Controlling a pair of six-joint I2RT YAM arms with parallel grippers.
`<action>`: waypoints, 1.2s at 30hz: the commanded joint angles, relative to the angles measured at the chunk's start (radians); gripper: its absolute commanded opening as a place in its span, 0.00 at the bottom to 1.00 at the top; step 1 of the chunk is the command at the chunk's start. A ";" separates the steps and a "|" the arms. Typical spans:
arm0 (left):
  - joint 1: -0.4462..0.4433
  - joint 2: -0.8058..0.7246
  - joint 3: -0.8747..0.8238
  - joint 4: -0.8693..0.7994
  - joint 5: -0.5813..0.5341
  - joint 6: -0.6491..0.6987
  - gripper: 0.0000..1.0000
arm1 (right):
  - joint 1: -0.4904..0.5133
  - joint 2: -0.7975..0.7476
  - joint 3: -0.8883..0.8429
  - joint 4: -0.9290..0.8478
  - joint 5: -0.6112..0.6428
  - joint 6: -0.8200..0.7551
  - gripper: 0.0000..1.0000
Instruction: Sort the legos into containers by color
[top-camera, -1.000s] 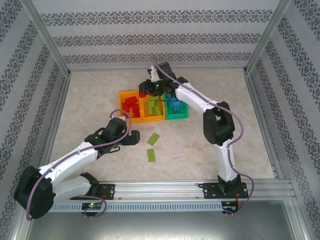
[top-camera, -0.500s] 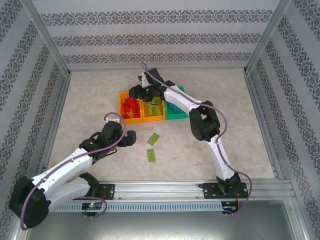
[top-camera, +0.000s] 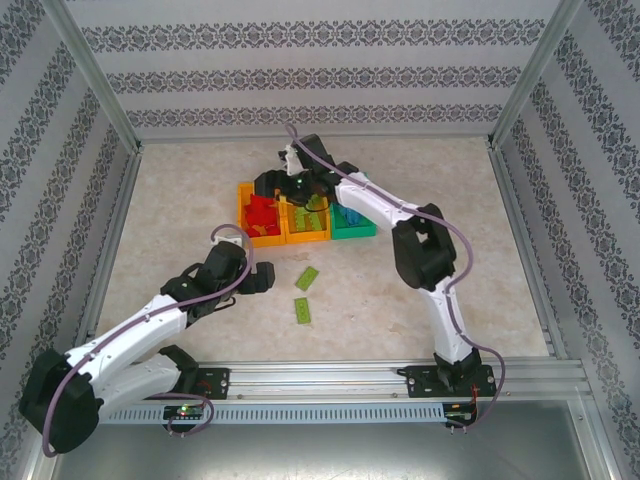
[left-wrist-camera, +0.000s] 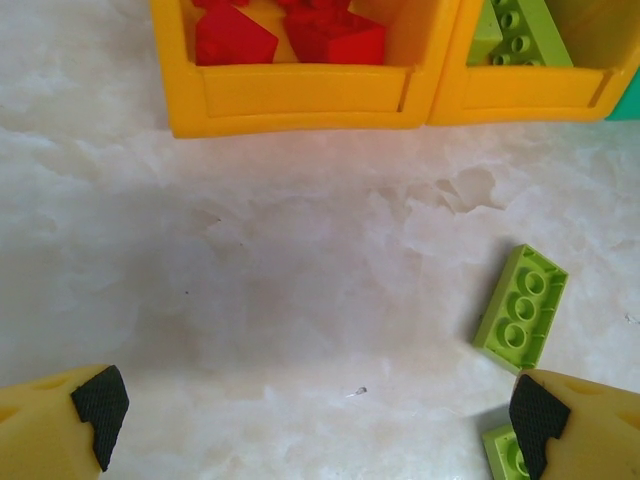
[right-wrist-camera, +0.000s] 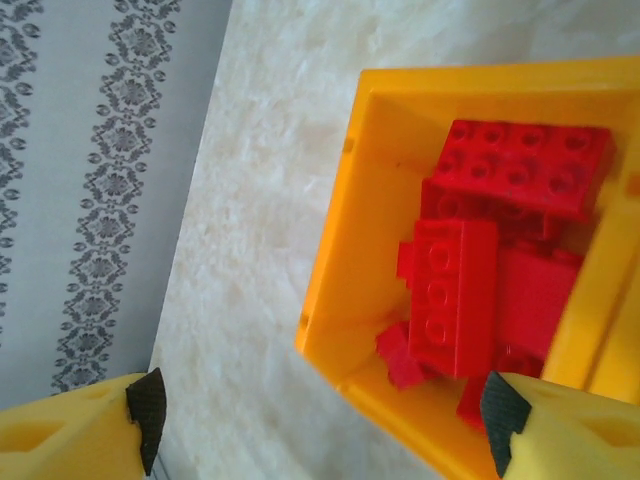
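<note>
Three containers stand side by side. The left orange bin (top-camera: 243, 213) (left-wrist-camera: 300, 95) (right-wrist-camera: 345, 260) holds red legos (right-wrist-camera: 455, 295) (top-camera: 262, 213). Lime legos (top-camera: 310, 212) (left-wrist-camera: 520, 30) fill the middle orange bin (top-camera: 308, 236) (left-wrist-camera: 520, 95), and blue ones (top-camera: 350, 212) the green bin (top-camera: 355, 231). My right gripper (top-camera: 272, 186) (right-wrist-camera: 322, 420) hangs open over the left bin's far corner, holding nothing. Two lime legos (top-camera: 308, 279) (top-camera: 302, 311) lie on the table. My left gripper (top-camera: 265, 277) (left-wrist-camera: 310, 420) is open just left of them; one brick (left-wrist-camera: 521, 307) lies near its right finger, which half hides the other (left-wrist-camera: 503, 455).
The marble tabletop (top-camera: 180, 200) is fenced by patterned walls and a metal frame (top-camera: 110, 180). The right arm's elbow (top-camera: 425, 245) stands high to the right of the bins. Bare table lies left of the bins and at the near right.
My right gripper moved left from above the middle bin to the left orange bin's far corner and opened from shut. The left arm shifted slightly, its gripper still open.
</note>
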 joint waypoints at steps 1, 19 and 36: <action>-0.048 0.054 0.045 0.042 0.032 0.047 1.00 | -0.025 -0.178 -0.161 0.045 0.078 -0.050 0.89; -0.222 0.653 0.454 -0.093 0.041 0.298 0.83 | -0.404 -0.774 -0.955 0.128 0.218 -0.060 0.98; -0.221 0.853 0.568 -0.149 0.027 0.353 0.49 | -0.548 -1.030 -1.254 0.095 0.251 -0.051 0.98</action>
